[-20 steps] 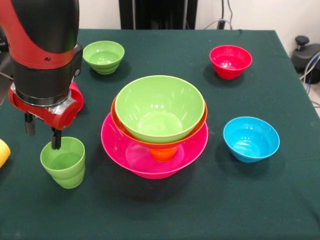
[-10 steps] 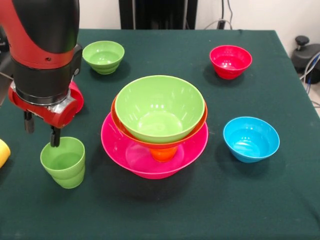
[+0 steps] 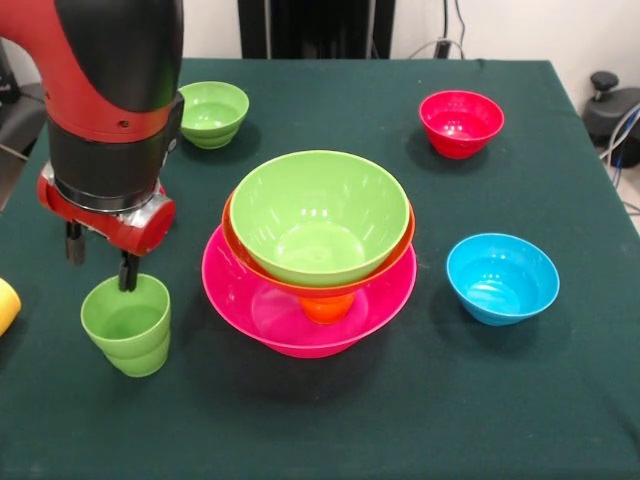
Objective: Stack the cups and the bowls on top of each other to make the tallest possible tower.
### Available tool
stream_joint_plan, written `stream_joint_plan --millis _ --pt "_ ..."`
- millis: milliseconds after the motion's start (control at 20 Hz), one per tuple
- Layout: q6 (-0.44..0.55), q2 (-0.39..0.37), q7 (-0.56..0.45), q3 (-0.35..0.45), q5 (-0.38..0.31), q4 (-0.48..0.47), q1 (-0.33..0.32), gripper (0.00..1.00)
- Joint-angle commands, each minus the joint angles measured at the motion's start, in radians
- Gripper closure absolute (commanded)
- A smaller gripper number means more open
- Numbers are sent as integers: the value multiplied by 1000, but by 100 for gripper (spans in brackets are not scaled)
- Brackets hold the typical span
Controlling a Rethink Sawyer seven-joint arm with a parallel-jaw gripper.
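A green cup [image 3: 127,325] stands upright at the table's front left. My gripper [image 3: 100,262] hangs open just above its far rim, and one fingertip [image 3: 128,280] overlaps that rim. Nothing is between the fingers. The tower stands in the middle: a large green bowl [image 3: 320,215] nested in an orange bowl [image 3: 398,258], over a wide pink bowl [image 3: 385,300]. An orange piece [image 3: 327,308] shows under the orange bowl. A yellow cup [image 3: 6,305] peeks in at the left edge.
A small green bowl [image 3: 208,112] sits at the back left, partly behind the arm. A small red bowl [image 3: 461,122] is at the back right and a small blue bowl [image 3: 502,278] to the right of the tower. The dark green cloth [image 3: 400,420] covers the table.
The arm has shifted to the right and slightly up. The green cup and the bowls have not moved.
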Motion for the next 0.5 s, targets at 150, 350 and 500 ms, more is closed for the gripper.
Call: stream_joint_plan --millis 150,350,500 --pt "-61 72 159 51 16 71 31 0" --pt "-51 84 153 49 17 49 28 0" --pt "-65 99 162 45 18 34 31 0"
